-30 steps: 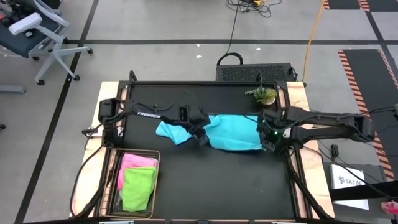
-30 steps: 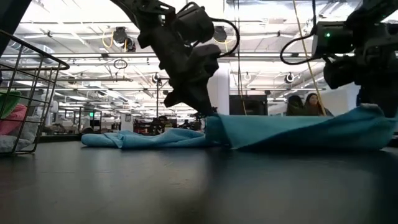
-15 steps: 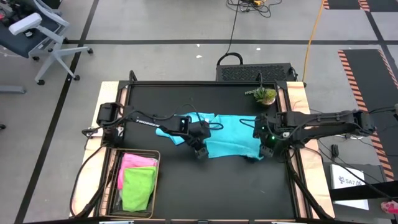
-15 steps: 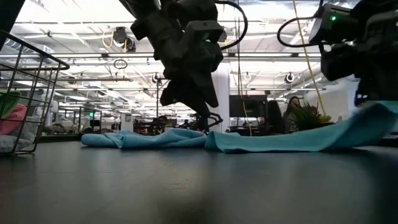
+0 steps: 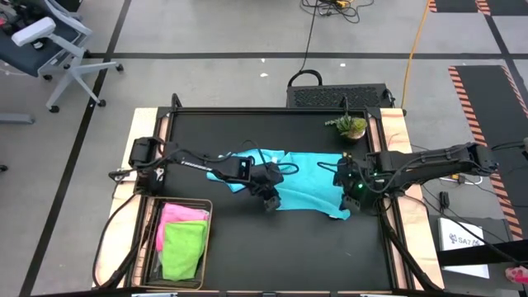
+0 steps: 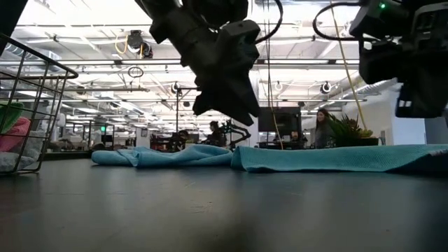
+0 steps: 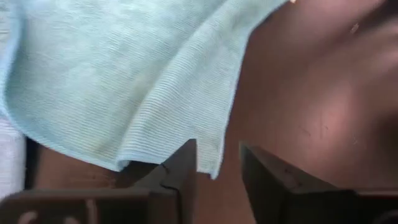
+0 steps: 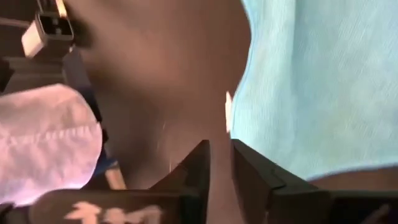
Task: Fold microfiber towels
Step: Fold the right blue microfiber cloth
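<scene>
A teal microfiber towel (image 5: 309,177) (image 6: 336,157) lies spread flat in the middle of the black table. A paler blue cloth (image 5: 227,172) (image 6: 161,155) lies rumpled against its left side. My left gripper (image 5: 270,204) (image 6: 241,115) hovers open just above the teal towel's near left corner (image 7: 214,165), its fingers either side of that corner in the left wrist view. My right gripper (image 5: 350,198) (image 8: 221,168) hangs a little open over the near right corner, beside the towel's edge (image 8: 249,93) and its white tag (image 8: 228,112).
A wire basket (image 5: 148,239) (image 6: 42,105) at the near left holds a pink towel (image 5: 181,214) and a lime green towel (image 5: 183,247). A small potted plant (image 5: 351,125) stands at the far right. Bare black table lies along the near edge.
Both grippers have drawn the teal towel's edge toward the table's near edge and let go of it. The lifted right part has dropped, and the towel now lies spread flat. Both grippers now stand above the cloth.
</scene>
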